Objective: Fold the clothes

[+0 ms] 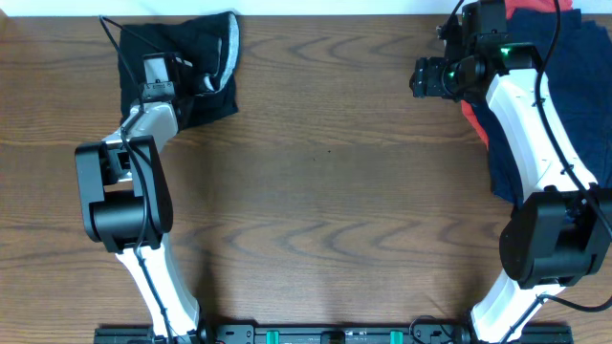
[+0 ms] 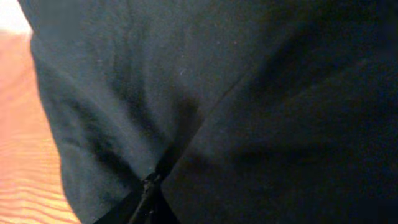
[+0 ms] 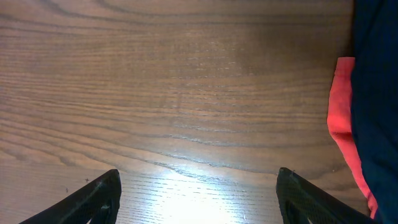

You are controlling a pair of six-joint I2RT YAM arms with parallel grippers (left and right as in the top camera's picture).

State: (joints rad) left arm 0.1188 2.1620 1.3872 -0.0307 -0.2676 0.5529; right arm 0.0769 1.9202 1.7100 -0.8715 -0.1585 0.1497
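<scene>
The black shorts [image 1: 196,107] lie bunched at the table's far left corner, with the light grey-white waistband [image 1: 228,53] showing on their right side. My left gripper [image 1: 158,69] is down on the shorts. In the left wrist view the black fabric [image 2: 236,93] fills the frame and gathers into a pinch at my left gripper [image 2: 149,183], which is opening. My right gripper [image 1: 421,76] is open and empty above bare wood at the far right; it also shows in the right wrist view [image 3: 199,199].
A pile of navy blue garments [image 1: 583,86] with a red-orange garment [image 1: 473,119] under it lies at the far right, just right of my right gripper. Both show in the right wrist view, navy [image 3: 379,93] and red-orange [image 3: 342,118]. The wooden table [image 1: 325,191] spans the middle.
</scene>
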